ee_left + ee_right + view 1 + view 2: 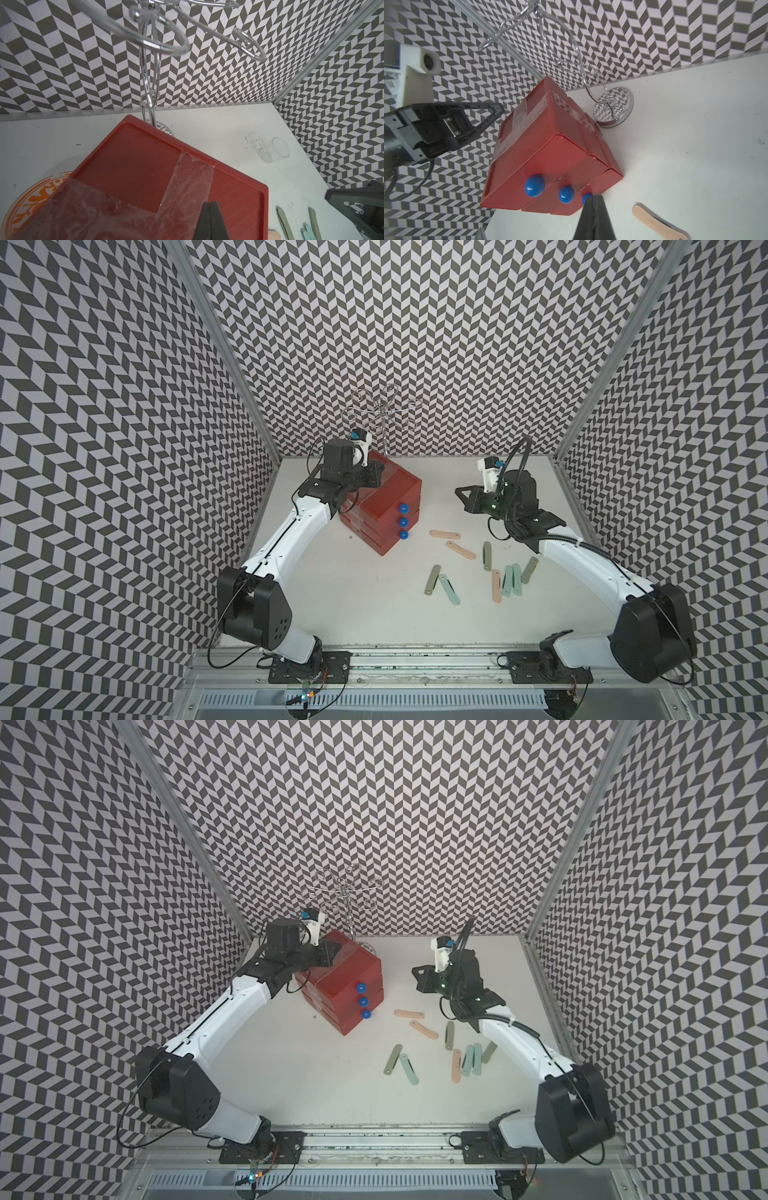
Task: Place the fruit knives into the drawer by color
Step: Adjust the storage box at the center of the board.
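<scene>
So nothing looks sorted yet. On the desk (332,593), the red drawer (380,506) is fully shut, with the fruit knives (444,534) scattered beside it. My left end effector (210,204) hovers over its top, pinched and empty. My right end effector (593,198) faces the blue knobs (403,521), also pinched and empty. Next, I judge, I spread my fingers and pull a knob. I can read no writing.

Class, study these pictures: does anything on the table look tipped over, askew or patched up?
The clear plastic cup lies tipped on its side. The red three-drawer plastic cabinet, crinkled clear tape across its top, stands askew on the white table.
</scene>
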`<move>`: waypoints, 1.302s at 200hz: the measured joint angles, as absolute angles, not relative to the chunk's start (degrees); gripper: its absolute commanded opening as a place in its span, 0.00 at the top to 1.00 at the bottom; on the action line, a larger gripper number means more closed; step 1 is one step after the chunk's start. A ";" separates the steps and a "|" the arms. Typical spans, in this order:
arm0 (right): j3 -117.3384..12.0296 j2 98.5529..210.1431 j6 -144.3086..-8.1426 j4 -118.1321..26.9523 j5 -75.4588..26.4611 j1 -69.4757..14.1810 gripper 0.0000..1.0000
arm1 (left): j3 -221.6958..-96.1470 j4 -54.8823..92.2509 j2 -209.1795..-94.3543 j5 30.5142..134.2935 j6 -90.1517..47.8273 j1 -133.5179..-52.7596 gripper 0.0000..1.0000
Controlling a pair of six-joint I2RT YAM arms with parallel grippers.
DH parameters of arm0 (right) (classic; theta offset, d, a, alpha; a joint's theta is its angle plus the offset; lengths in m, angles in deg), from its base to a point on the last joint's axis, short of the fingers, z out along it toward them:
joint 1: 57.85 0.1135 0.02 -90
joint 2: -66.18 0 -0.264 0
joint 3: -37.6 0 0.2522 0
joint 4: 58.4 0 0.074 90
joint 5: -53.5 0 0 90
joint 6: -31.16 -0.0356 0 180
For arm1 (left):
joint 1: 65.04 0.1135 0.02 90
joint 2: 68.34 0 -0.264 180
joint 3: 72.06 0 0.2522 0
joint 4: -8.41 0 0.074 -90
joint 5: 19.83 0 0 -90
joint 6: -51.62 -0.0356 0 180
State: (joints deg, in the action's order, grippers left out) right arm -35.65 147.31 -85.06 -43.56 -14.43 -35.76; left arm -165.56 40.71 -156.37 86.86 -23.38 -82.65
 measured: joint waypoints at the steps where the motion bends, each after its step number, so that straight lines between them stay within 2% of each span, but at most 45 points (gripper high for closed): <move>1: -35.78 147.48 -85.06 -43.56 -14.32 -35.70 1.00 | -165.56 40.73 -156.39 86.86 -23.42 -82.65 1.00; 120: -50.53 166.41 -85.43 -41.15 -9.82 -27.79 1.00 | -162.11 40.65 -156.34 85.92 -24.01 -82.65 1.00; 260: -59.49 174.26 -85.21 -38.07 -9.12 -26.61 1.00 | -161.74 40.67 -155.99 85.90 -24.06 -82.65 1.00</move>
